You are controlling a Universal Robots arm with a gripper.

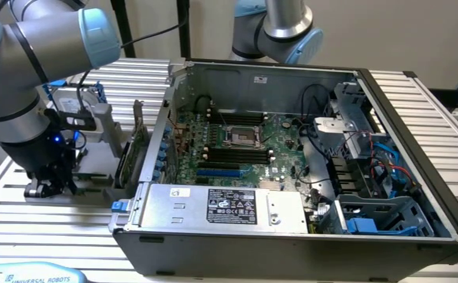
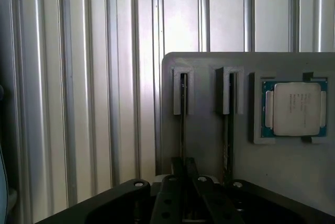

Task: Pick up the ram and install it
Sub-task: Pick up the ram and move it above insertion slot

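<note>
Gripper [image 2: 183,164] pinched almost shut on the ram [image 2: 183,124], upright in the edge slot of the grey holder [image 2: 293,177]; I fear a shallow grip lets it twist and jam.

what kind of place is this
Probably a robotics lab bench for computer assembly: a grey robot arm over a ribbed aluminium table, an open grey metal computer case with a green motherboard, and a square silver processor chip.

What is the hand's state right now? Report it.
The hand is closed on the ram, which sits in its grey holder.
</note>
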